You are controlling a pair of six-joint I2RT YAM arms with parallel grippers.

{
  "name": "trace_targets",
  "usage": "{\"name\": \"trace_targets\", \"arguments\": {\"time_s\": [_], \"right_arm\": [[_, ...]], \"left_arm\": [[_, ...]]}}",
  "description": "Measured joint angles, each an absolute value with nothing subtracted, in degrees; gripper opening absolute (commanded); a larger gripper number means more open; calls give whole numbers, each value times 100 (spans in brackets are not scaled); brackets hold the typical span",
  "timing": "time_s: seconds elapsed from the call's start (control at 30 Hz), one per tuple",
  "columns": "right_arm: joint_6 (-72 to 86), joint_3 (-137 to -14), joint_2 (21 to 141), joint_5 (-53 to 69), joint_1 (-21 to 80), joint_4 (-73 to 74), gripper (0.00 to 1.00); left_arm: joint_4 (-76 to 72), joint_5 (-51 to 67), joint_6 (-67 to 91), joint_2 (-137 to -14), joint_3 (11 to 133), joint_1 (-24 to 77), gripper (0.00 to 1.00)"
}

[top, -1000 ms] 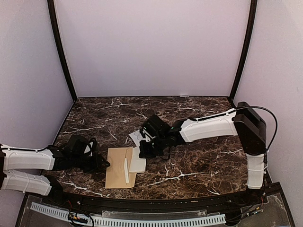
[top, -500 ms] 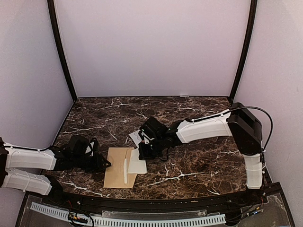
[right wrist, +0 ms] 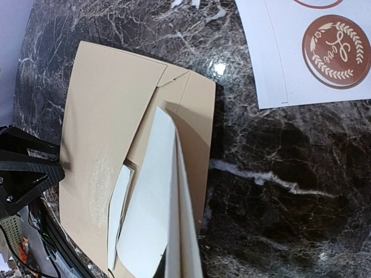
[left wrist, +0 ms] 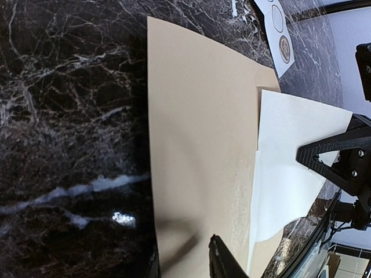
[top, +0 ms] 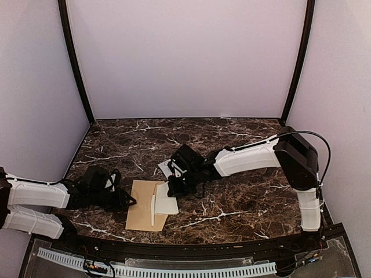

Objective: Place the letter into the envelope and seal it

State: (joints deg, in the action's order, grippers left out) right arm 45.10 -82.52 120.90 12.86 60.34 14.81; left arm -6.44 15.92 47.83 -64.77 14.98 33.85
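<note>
**A:** At the near edge of the table (top: 249, 200) lies the envelope (top: 142, 213), flat, with its open side toward the right arm. What is the left gripper (top: 120, 201) doing?

**B:** It sits at the envelope's left edge. The left wrist view shows only one fingertip over the paper, but the claw is partly open. I'd want it bearing down there, so the envelope cannot slide.

**A:** And the letter (top: 167, 204)?

**B:** Just beyond, not yet tucked in. Its lower corner is on top of the tan flap and the rest juts out to the right. The right gripper (top: 174, 186) looks pinched on its raised outer edge.

**A:** So push leftward?

**B:** Yes, low and nearly flat. The sheet arches up in the right wrist view and could buckle. Feed it square to the mouth.

**A:** The sticker card (top: 166, 169) farther back?

**B:** Leave it alone until the letter is in.
</note>
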Motion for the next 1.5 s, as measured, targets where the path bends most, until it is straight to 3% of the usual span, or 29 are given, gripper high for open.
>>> {"name": "trace_targets", "arguments": {"time_s": [1.5], "right_arm": [[4698, -8366, 12663, 2226, 6020, 388, 0]], "left_arm": [[-1406, 2178, 4794, -7131, 1485, 3358, 15]]}}
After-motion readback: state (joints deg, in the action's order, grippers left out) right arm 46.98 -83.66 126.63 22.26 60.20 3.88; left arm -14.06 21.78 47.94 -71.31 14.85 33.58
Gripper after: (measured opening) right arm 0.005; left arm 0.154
